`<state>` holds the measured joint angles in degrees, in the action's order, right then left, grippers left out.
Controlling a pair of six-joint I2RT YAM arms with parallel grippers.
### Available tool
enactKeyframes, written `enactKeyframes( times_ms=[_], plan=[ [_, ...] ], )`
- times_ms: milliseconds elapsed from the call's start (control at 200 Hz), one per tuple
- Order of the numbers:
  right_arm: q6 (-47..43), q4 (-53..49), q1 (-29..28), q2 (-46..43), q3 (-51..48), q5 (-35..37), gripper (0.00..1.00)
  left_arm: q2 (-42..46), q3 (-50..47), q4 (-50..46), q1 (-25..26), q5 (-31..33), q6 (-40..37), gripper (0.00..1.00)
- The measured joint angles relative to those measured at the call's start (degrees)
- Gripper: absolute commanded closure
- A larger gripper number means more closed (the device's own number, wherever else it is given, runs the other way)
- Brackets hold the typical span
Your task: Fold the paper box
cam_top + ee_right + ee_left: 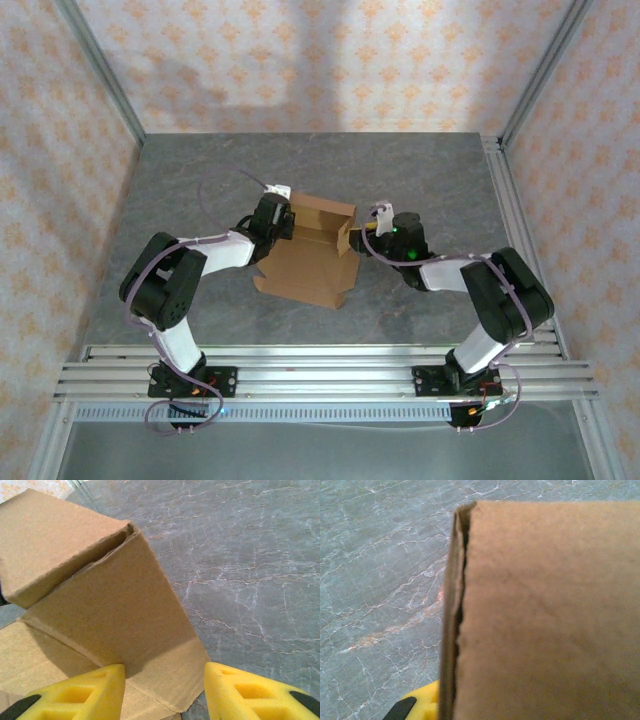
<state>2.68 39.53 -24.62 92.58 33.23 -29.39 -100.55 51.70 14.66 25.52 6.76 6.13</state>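
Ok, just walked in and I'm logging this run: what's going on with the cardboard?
Two robot arms are folding a paper box on the table. The left hand is shut on the box's left wall. The right hand is open at the right side, fingers apart, facing a raised wall. The far walls stand up; the near panel lies flat, not yet folded.

The paper box lies between left claw, seemingly touching it, and right claw.
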Motion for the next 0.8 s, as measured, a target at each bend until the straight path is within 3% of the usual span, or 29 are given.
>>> enactKeyframes(
  times_ms=[180, 450, 801],
  plan=[
    [-0.4, -0.2, -0.5, 1.3, 1.9, 0.9, 0.58, 0.0, 0.0, 0.0, 0.0, 0.7, 0.0, 1.00],
    [-1.5, -0.7, -1.4, 1.6, 2.3, 2.5, 0.47, -0.1, 0.0, 0.0, -0.1, 1.5, 0.0, 1.00],
    [-2.9, -2.8, -1.6, -3.5, -3.1, 3.3, 0.45, -0.1, 0.0, 0.1, 0.0, 1.2, 0.0, 1.00]
  ],
)
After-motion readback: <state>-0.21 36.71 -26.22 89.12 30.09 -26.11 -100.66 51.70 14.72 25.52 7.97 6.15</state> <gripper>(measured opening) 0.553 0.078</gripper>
